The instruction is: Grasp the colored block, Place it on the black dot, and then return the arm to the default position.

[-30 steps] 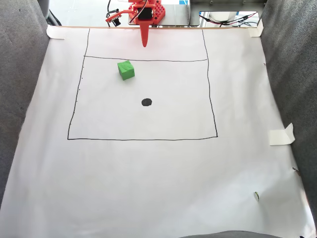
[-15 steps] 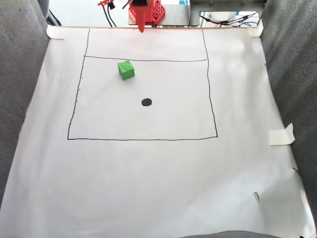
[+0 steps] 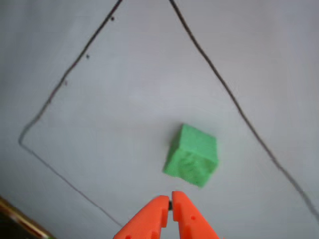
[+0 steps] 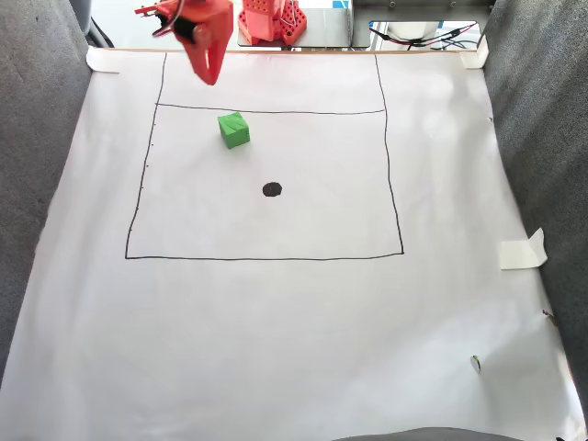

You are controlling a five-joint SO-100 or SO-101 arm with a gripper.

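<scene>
The green colored block (image 4: 233, 130) rests on the white paper just inside the top line of the drawn rectangle, left of centre in the fixed view. The black dot (image 4: 272, 189) lies bare, below and right of the block. My orange gripper (image 4: 210, 77) hangs above the paper, up and left of the block, its fingers shut together with nothing between them. In the other view the block (image 3: 192, 156) sits just beyond the gripper (image 3: 170, 203), whose fingertips (image 3: 158, 204) meet at a narrow gap.
The white paper (image 4: 294, 322) carries a thin drawn rectangle (image 4: 266, 257). Grey fabric walls (image 4: 37, 184) flank both sides. The arm's orange base (image 4: 271, 23) and cables stand at the far edge. A loose tape piece (image 4: 522, 250) lies at the right.
The gripper has swung left from the top centre and risen, now hanging up and left of the green block. Block and dot have not moved.
</scene>
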